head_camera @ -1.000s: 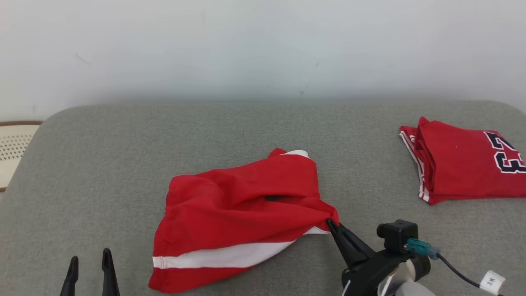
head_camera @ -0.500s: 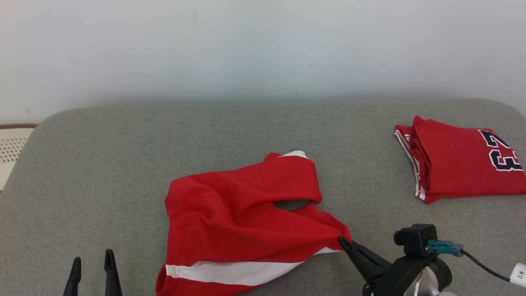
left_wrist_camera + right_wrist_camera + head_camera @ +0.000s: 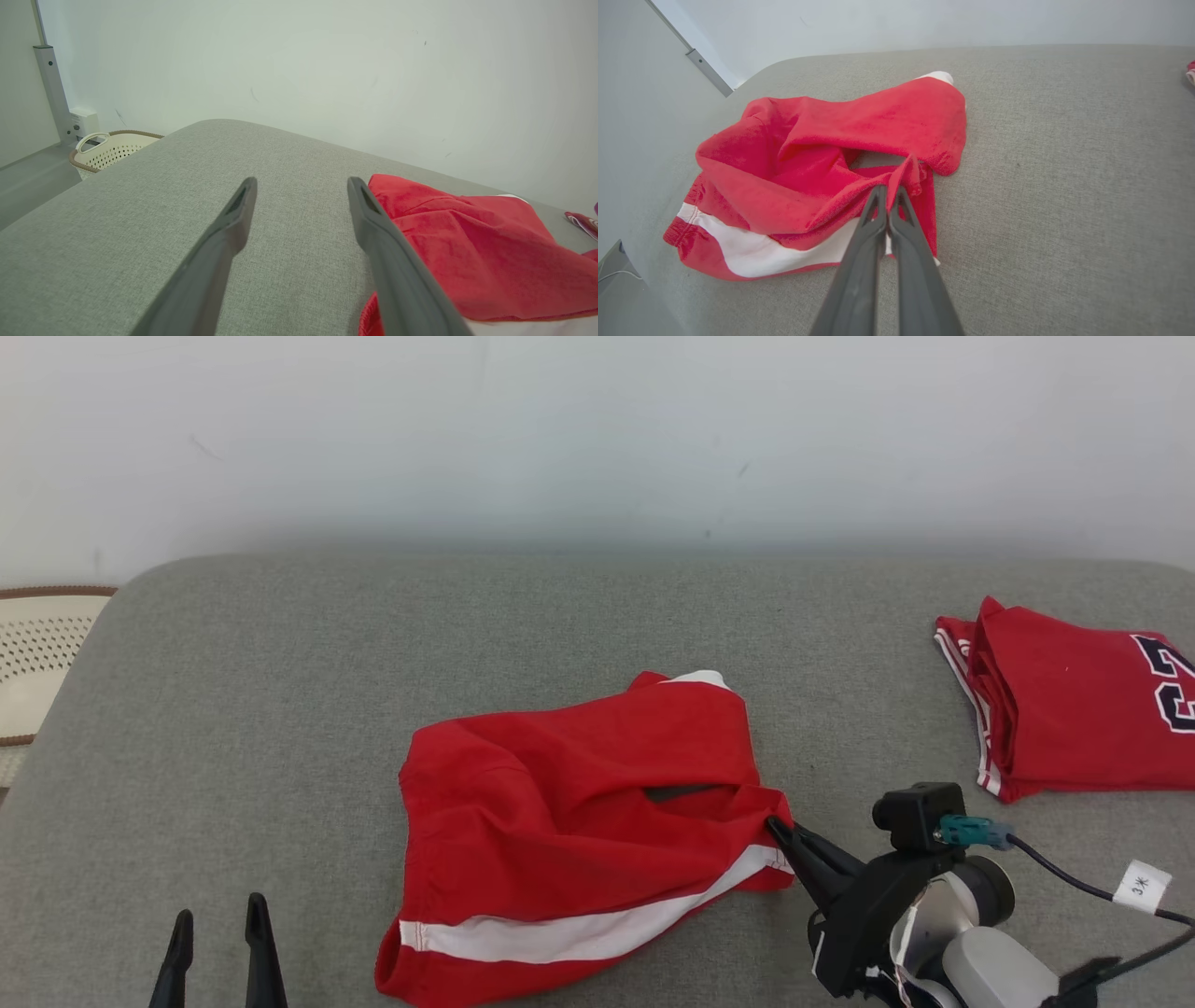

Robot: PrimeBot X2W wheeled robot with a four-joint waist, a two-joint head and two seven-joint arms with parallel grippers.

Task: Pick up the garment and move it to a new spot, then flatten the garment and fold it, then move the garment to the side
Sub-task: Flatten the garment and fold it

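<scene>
The garment (image 3: 569, 831), red shorts with a white side stripe, lies crumpled on the grey padded table (image 3: 280, 709) near the middle front. My right gripper (image 3: 775, 826) is shut on a pinch of its right-hand edge, lifting that bit slightly. The right wrist view has the same pinch (image 3: 889, 191) with red cloth bunched above the fingertips and the garment (image 3: 808, 158) spread to the left. At the lower left my left gripper (image 3: 217, 919) stands open over bare table. In its wrist view the open gripper (image 3: 301, 186) has the garment (image 3: 467, 247) just to its right.
A folded red jersey (image 3: 1074, 709) with dark numerals lies at the table's right edge. A cream perforated laundry basket (image 3: 37, 653) stands off the table's left end, also the basket (image 3: 112, 149) in the left wrist view. A pale wall runs behind the table.
The head camera has shifted. My right gripper holds the garment's corner throughout and has tugged it a little; the cloth has resettled, with the white stripe now running up to the pinch. The left gripper stayed put.
</scene>
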